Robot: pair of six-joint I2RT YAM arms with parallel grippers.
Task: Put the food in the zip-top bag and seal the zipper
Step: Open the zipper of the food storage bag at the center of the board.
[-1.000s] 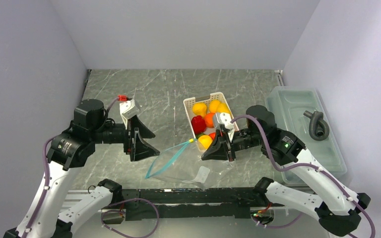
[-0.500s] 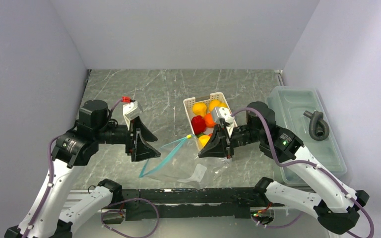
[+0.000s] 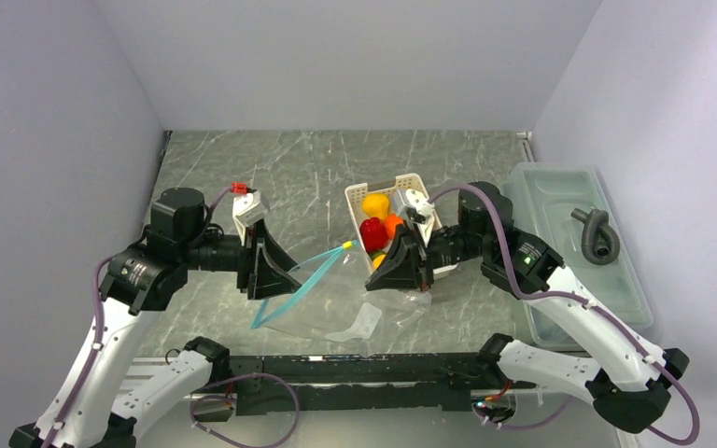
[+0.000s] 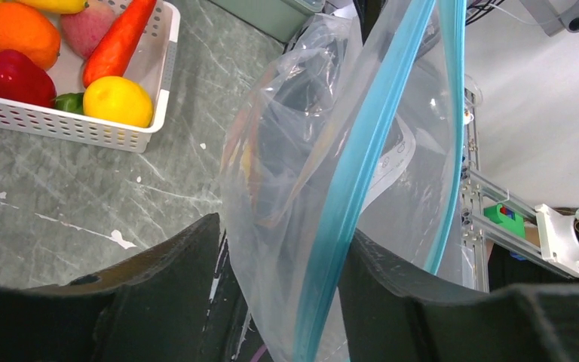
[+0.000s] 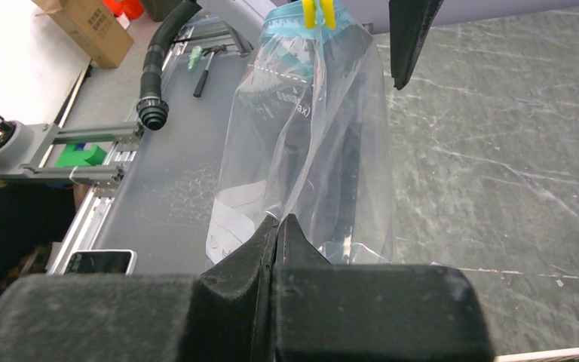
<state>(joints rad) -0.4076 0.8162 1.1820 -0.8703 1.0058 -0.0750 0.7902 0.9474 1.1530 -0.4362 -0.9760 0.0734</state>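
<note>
Zip-top bag point(image 3: 336, 303), lower centre, dragged left since a second ago by right claw point(image 5: 277, 226), pinched tight on its film. Zipper point(image 4: 362, 166) now sits between left claw's point(image 4: 279, 249) wide fingers: mouth-opening grip looks near. Food point(image 3: 372, 233) not yet loaded, in basket point(image 3: 383, 182).

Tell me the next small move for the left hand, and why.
Probably close the left hand: it stands open astride the zipper, while the right hand pinches the zip-top bag shut-fingered. Gripping both sides should let the mouth be spread.
</note>
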